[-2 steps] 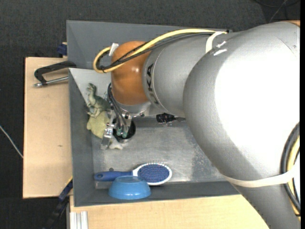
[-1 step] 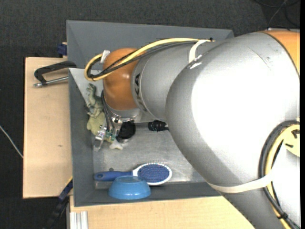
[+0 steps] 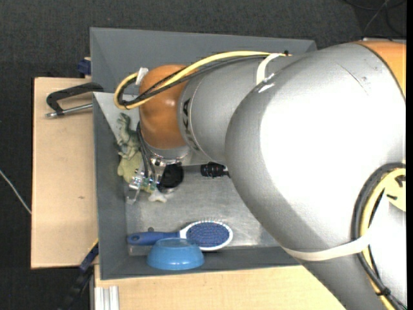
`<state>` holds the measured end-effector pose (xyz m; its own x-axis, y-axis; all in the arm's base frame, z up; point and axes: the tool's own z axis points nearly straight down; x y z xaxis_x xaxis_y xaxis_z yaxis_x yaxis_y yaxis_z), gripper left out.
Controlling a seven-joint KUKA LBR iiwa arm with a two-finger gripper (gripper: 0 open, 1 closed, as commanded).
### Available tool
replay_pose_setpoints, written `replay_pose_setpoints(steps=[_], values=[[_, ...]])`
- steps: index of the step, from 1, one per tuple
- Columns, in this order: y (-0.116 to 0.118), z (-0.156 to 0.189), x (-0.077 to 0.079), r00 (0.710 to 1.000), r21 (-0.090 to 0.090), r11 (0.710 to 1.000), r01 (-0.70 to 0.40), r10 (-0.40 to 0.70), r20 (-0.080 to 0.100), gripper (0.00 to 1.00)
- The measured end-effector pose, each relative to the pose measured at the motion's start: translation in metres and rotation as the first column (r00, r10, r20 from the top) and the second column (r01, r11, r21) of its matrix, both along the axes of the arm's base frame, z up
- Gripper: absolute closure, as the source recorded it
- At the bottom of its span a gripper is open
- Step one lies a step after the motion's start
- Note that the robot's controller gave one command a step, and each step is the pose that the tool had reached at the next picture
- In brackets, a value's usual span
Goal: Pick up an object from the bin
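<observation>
Gripper (image 3: 144, 181) low by bin's left wall (image 3: 108, 205), just beside pale green heap (image 3: 127, 155). Claw state: cannot tell, wrist hides it. Risks: scraping wall; snagging several heap pieces, so grip slips. Blue brush (image 3: 208, 233) and bowl (image 3: 174, 256) close together, at lower edge.

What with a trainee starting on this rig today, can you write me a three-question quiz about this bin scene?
1. True or false: the blue bowl lies at the top edge of the bin in the camera view.
2. What lies right beside the blue bowl? A: a brush with a blue handle. B: a red cup. C: a yellow ball.
3. What colour is the crumpled thing by the bin's left wall, next to the gripper?

Key: 1 false, it lies at the bottom edge. 2 A. 3 yellowish green.
</observation>
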<state>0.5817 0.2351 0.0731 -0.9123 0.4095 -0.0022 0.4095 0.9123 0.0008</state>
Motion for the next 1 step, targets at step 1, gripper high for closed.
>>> replay_pose_setpoints(steps=[1], values=[[0.0000, 0.0033, 0.0015, 1.000, 0.000, 1.000, 0.000, 0.000, 0.001, 1.00]])
